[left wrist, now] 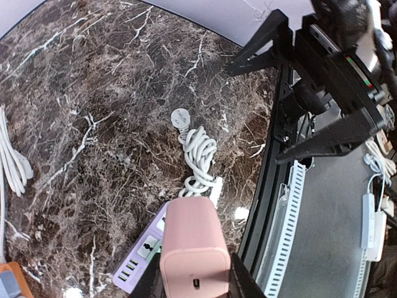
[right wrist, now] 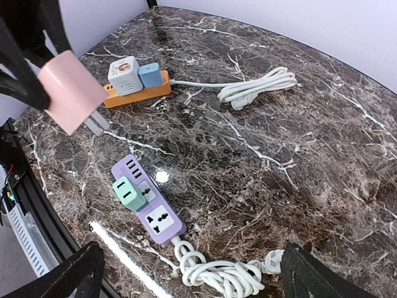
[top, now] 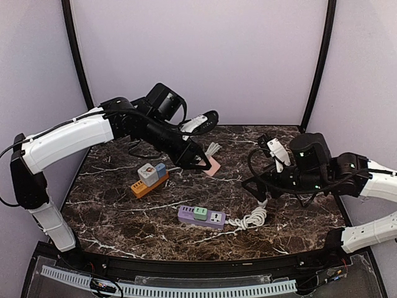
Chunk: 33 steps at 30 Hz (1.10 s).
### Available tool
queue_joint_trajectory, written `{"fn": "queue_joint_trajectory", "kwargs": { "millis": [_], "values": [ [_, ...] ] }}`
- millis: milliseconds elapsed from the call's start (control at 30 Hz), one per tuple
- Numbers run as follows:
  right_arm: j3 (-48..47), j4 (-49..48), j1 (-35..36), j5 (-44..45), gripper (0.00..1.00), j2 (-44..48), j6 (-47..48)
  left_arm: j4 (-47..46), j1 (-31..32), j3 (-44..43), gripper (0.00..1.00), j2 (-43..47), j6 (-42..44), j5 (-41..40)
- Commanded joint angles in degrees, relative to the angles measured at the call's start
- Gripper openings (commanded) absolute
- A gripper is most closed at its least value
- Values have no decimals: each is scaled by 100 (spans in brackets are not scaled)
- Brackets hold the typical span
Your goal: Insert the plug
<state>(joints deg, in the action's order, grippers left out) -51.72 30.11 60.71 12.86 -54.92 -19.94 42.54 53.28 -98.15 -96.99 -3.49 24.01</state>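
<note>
Top view: the left pincer (top: 203, 162) clamps a smooth pink rounded-block plastic plug (top: 213, 166) above the veined dark marble tabletop (top: 111, 214), beyond the flat lilac plastic power strip (top: 201, 216); the right pincer (top: 256, 188) gapes empty. Left wrist: the plug (left wrist: 194, 245) fills the jaws; a coiled white cable (left wrist: 198, 161) lies beyond. Right wrist: two grey prongs (right wrist: 94, 126) jut beneath it.

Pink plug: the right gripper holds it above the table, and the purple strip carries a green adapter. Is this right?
No. The left gripper holds the pink plug, as the top external view shows. The rest is right.
</note>
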Motion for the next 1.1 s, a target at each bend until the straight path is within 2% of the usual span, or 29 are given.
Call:
{"fn": "queue_joint_trajectory", "kwargs": {
  "millis": [0,200,333,500,700,867,1067],
  "values": [
    [-106,106,2,438,99,-119,-291,-215,-4,234,1,470,1358,291],
    [-206,249,-10,947,99,-138,-340,503,11,-110,1,406,2562,364],
    [-279,455,-15,1126,99,-157,-468,1303,24,-580,1,42,3102,408],
    [-339,732,-66,1350,99,-205,-903,1754,130,-855,1,-234,3644,200],
    [-503,1186,-396,1051,99,-368,-1540,2120,369,-961,1,-453,4765,-135],
    [-461,1402,-794,418,99,-507,-1806,2135,465,-1164,1,-791,4864,-135],
    [-391,1497,-875,231,99,-503,-1875,2186,703,-1346,1,-1333,4820,-442]
  ]
}}
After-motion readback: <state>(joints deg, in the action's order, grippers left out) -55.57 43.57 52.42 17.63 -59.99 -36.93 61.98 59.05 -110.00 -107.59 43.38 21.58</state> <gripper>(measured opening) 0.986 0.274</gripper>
